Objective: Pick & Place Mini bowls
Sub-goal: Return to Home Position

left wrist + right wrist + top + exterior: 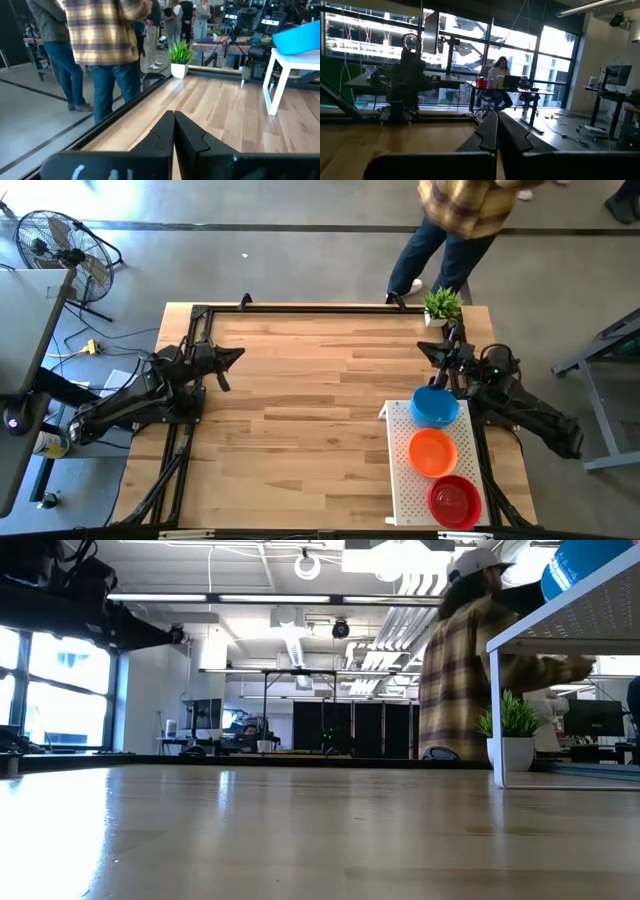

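Observation:
Three mini bowls sit in a row on the white perforated tray (402, 480) at the table's right: a blue one (435, 405) farthest, an orange one (432, 451) in the middle, a red one (455, 500) nearest. My left gripper (238, 356) is shut and empty at the table's left edge, pointing level. My right gripper (432, 350) is shut and empty at the right edge, just beyond the blue bowl. In the left wrist view the blue bowl (295, 37) shows on the raised tray.
A small potted plant (442, 305) stands at the far right corner. A person in a plaid shirt (470, 205) stands just past the table's far edge. Bare wood spans the table's middle (310, 400). A floor fan (60, 245) stands off the table at the left.

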`<state>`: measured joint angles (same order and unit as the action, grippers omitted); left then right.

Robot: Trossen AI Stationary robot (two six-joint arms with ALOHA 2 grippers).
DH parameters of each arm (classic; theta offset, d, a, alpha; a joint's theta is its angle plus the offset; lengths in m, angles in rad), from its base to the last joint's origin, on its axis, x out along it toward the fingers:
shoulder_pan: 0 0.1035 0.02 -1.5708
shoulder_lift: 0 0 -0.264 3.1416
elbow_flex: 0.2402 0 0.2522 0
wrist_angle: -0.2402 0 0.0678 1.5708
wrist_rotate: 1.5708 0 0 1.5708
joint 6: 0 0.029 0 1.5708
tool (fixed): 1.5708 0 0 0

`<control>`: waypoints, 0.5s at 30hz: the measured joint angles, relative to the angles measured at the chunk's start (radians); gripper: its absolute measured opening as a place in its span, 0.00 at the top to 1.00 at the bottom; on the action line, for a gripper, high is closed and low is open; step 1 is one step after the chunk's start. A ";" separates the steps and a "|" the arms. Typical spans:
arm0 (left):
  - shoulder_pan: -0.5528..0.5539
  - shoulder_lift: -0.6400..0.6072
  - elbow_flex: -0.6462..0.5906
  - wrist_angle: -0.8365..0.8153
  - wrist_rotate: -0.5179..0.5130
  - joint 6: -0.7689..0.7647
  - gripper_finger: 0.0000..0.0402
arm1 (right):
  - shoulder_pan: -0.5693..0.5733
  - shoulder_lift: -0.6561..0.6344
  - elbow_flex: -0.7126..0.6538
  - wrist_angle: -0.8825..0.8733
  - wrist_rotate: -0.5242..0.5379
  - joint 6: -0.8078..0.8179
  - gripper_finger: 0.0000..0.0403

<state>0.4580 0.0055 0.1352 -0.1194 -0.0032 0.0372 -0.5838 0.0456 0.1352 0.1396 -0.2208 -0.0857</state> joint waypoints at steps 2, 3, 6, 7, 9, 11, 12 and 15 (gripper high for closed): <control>0.000 0.001 0.000 -0.004 0.000 0.000 1.00 | 0.000 0.000 0.001 0.000 -0.005 0.000 1.00; 0.000 0.001 0.000 -0.003 0.000 0.000 1.00 | 0.001 0.002 0.004 -0.002 -0.011 0.003 1.00; 0.000 0.000 0.000 0.004 0.000 -0.005 1.00 | 0.009 0.006 0.029 -0.020 -0.017 0.011 1.00; 0.000 0.000 0.000 0.004 0.000 -0.006 1.00 | 0.013 0.008 0.045 -0.034 -0.017 0.014 1.00; 0.000 0.000 0.000 0.005 0.001 -0.008 1.00 | 0.019 0.019 0.082 -0.065 -0.014 0.018 1.00; 0.000 0.000 0.000 0.006 -0.002 -0.013 1.00 | 0.022 0.039 0.122 -0.103 -0.014 0.018 1.00; 0.000 0.000 0.000 0.007 -0.004 -0.012 1.00 | 0.022 0.051 0.142 -0.117 -0.013 0.018 1.00; 0.000 0.000 0.000 0.007 -0.007 -0.012 1.00 | 0.022 0.095 0.198 -0.141 -0.032 0.026 1.00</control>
<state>0.4580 0.0059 0.1352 -0.1120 -0.0097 0.0249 -0.5617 0.1408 0.3329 -0.0014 -0.2529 -0.0599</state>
